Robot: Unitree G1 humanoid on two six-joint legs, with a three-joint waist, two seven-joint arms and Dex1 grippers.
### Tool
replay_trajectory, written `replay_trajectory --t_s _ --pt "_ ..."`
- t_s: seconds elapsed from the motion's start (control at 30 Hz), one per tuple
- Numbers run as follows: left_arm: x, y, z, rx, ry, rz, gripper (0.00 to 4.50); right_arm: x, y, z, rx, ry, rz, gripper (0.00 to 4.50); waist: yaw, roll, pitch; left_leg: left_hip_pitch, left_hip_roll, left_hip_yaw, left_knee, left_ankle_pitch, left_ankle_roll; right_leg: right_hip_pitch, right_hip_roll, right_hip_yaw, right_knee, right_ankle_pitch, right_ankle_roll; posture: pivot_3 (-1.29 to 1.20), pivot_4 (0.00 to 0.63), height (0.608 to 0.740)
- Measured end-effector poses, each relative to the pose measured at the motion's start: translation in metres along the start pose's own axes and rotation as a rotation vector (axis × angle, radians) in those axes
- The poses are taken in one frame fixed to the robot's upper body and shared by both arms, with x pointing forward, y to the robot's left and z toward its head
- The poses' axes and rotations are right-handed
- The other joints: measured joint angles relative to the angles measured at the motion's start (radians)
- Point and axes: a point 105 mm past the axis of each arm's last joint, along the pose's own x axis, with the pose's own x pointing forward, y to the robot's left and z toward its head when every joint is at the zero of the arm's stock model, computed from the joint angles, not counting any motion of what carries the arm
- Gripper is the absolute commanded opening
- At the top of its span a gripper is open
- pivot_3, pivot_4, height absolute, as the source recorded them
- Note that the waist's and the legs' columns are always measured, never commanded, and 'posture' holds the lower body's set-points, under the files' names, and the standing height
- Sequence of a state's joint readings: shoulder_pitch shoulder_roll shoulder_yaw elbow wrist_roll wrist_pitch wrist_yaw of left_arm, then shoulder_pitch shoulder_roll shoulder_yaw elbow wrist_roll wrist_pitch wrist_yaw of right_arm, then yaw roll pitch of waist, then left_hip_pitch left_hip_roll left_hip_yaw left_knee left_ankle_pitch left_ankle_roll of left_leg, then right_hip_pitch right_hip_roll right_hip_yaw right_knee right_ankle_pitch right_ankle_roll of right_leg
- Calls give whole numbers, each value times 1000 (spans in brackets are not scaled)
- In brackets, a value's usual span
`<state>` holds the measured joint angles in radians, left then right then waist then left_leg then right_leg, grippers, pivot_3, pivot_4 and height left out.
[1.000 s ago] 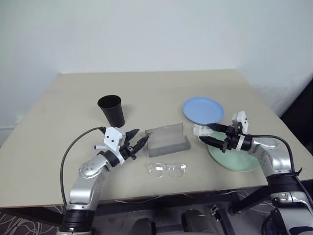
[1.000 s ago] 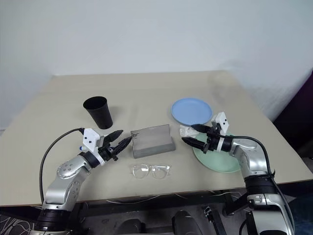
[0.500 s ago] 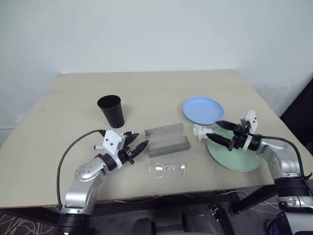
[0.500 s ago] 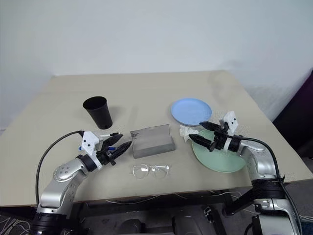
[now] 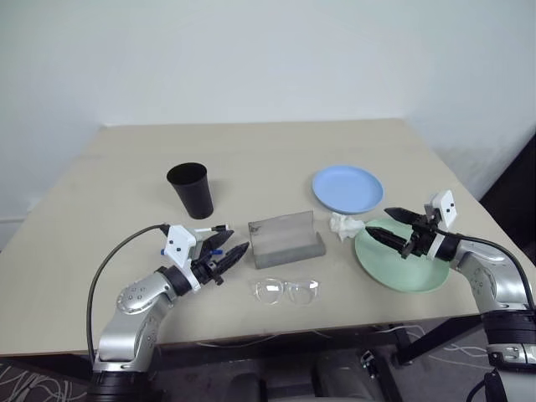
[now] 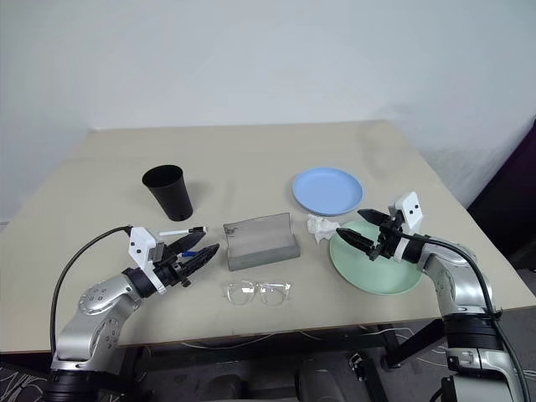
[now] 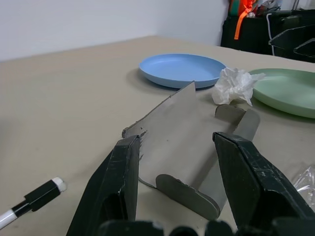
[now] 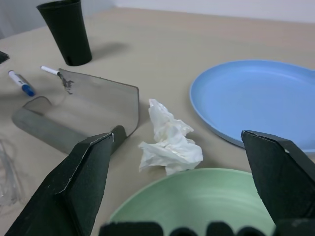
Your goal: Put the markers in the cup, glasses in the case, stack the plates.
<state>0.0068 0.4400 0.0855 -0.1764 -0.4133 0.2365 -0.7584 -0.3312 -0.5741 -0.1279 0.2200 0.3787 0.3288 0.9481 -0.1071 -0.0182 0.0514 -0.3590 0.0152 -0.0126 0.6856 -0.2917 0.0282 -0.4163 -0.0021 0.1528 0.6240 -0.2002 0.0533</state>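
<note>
Left eye view: with the open grey case [image 5: 286,239] as landmark, the black cup [image 5: 191,189] stands far left, empty. Two markers [image 6: 182,231] lie left of the case by the left gripper [image 5: 224,253], jaws apart, empty. Glasses [image 5: 286,291] lie in front. Right: tissue [image 5: 344,224], blue plate [image 5: 347,188], green plate [image 5: 400,272], unstacked; right gripper [image 5: 391,228] released. Nothing is done.

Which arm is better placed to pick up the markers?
Left. The open left gripper sits just beside the markers lying between cup and case; the right gripper hovers over the green plate.
</note>
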Motion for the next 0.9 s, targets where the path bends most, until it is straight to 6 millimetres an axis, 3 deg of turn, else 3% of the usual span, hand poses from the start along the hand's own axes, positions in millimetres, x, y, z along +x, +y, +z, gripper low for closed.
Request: replay_trajectory --t_s 0.23,0.37,0.7,0.9 --pt "18 -33 7 -19 -8 -176 2441 -7 -45 4 -34 57 -205 4500 0 0 0 0 0 0 0 0 0 0 0 1 0 0 0 0 0 740" --pt "27 -53 13 -21 -6 -281 2441 -18 -61 -8 -1 128 -285 4500 0 0 0 0 0 0 0 0 0 0 0 1 0 0 0 0 0 740" --pt "39 -69 17 -22 -6 -368 2441 -51 -79 -48 139 269 -408 4500 -1 1 0 2 0 0 1 0 0 3 0 2 -1 0 0 0 0 740" --pt "42 -72 20 -14 -11 -390 2441 -67 -81 -58 223 288 -432 4500 -1 1 0 3 -1 0 1 0 0 4 1 2 -1 0 -1 0 0 740"
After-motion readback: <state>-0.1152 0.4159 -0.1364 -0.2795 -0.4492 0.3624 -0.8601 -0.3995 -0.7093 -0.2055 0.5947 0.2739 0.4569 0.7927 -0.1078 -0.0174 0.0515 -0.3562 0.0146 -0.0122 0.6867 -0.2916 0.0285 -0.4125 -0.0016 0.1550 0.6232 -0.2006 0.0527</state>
